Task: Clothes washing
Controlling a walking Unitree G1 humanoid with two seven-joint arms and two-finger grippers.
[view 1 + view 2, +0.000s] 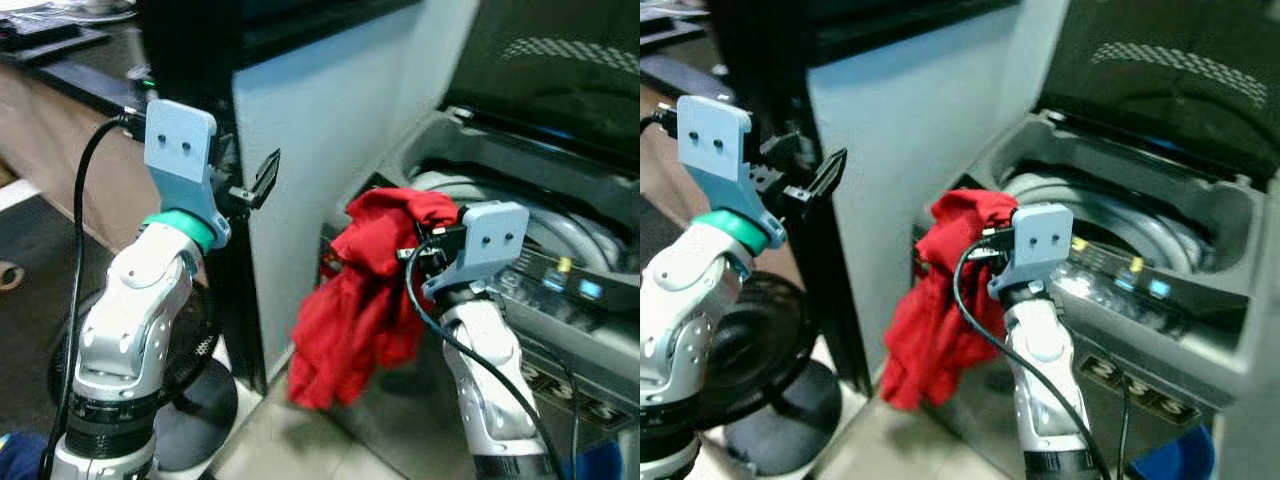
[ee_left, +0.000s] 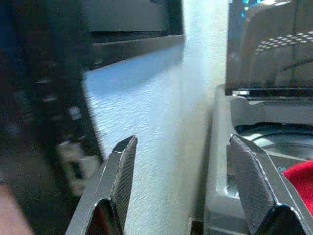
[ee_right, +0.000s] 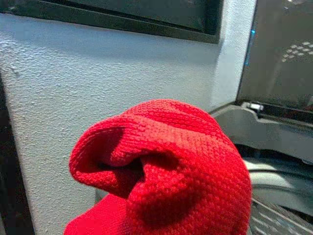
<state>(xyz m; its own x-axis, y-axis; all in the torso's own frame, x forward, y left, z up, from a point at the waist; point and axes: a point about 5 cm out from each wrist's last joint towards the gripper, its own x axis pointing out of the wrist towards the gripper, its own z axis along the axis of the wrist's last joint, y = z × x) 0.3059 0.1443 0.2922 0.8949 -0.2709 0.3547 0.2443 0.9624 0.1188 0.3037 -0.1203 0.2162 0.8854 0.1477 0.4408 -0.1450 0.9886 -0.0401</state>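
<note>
Apparently clamped, red garment (image 1: 365,300) dangles leftward off right claw (image 1: 418,250) — beside washer (image 1: 1160,300).

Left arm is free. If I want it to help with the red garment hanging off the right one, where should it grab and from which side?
Take the loose lower bunch of the red garment, which hangs free below the right end effector over the washer front edge. Probably come in from the robot's left, level: the left end effector is open, and the white wall leaves that side clear.

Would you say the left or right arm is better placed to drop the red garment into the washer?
Right. The right gripper already holds the red garment beside the washer opening; the left gripper is open and empty, over by the white wall.
</note>
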